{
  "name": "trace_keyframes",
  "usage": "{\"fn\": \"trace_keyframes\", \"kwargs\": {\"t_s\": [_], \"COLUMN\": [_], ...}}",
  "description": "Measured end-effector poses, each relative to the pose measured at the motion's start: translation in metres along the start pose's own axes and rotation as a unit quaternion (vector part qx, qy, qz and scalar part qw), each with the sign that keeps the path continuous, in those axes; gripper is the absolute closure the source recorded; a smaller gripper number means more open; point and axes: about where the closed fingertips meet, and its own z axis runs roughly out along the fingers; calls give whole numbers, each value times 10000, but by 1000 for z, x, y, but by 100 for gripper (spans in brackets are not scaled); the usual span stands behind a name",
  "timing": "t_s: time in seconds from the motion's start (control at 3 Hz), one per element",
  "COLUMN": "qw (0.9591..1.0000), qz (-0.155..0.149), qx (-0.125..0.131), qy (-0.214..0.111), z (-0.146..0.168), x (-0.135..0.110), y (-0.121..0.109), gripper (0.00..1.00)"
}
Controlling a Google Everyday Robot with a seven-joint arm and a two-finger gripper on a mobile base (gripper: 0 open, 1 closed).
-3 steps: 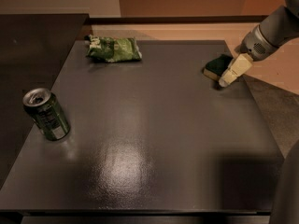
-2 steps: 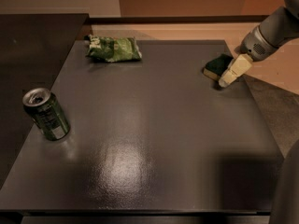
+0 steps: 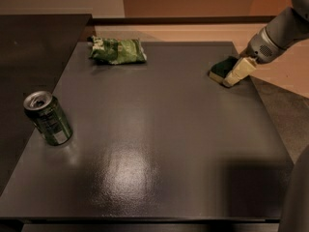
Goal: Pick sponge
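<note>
The sponge [image 3: 221, 67], dark green on top with a pale base, lies near the right edge of the dark table [image 3: 154, 144], towards the far corner. My gripper [image 3: 233, 75] reaches in from the upper right on a grey arm. It is low over the table, right against the sponge's right side. Part of the sponge is hidden behind it.
A green and white snack bag [image 3: 117, 50] lies at the far left of the table. A green drink can [image 3: 49, 119] with a silver top stands near the left edge. The table's right edge runs just beyond the sponge, with floor past it.
</note>
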Motion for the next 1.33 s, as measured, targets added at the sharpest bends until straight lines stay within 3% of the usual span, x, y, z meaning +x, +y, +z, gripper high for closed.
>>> {"fn": "trace_keyframes", "kwargs": {"t_s": [0.67,1.0,1.33], "qw": [9999,10000,9999], "qz": [7,-22,-166], "qx": [81,87,11], "qy": [-64,-35,-12], "z": [-17,-32,-47], "x": [-15,-30,-48], "y": [10,23,43], "gripper": [87,100,100]}}
